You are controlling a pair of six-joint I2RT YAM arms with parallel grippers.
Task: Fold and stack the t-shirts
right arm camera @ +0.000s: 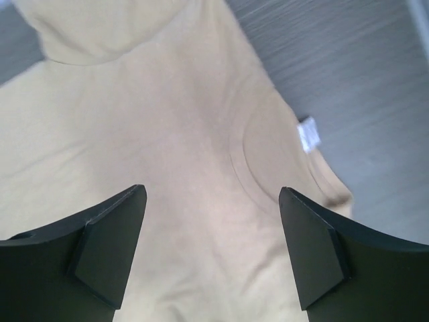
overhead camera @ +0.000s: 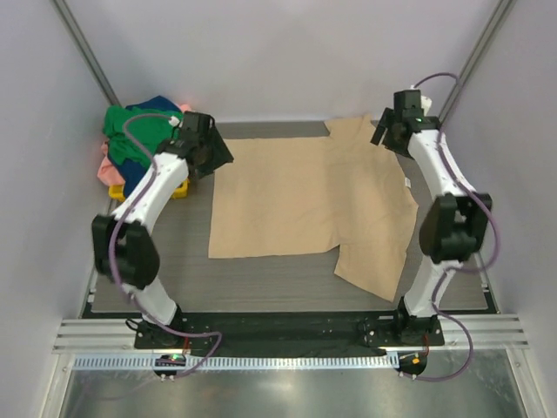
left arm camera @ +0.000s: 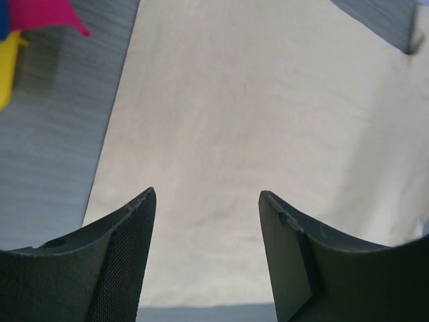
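Note:
A tan t-shirt (overhead camera: 305, 200) lies spread flat on the table, its neck to the right with a small white label (right arm camera: 309, 134) at the collar. One sleeve points to the back (overhead camera: 352, 129) and the other to the front (overhead camera: 374, 261). My left gripper (overhead camera: 216, 153) hovers open over the shirt's far left corner, and its view shows bare tan cloth (left arm camera: 255, 121) between the fingers. Above the shirt's far right shoulder, my right gripper (overhead camera: 385, 132) is also open, with only tan cloth (right arm camera: 167, 134) beneath. Green, navy and pink t-shirts (overhead camera: 135, 131) sit heaped at the far left.
A yellow plastic basket (overhead camera: 178, 190) sits under the heap of shirts, and its edge (left arm camera: 7, 67) and a bit of pink cloth (left arm camera: 47, 13) show in the left wrist view. The grey table (overhead camera: 287, 283) is bare along the front. White walls enclose the back and sides.

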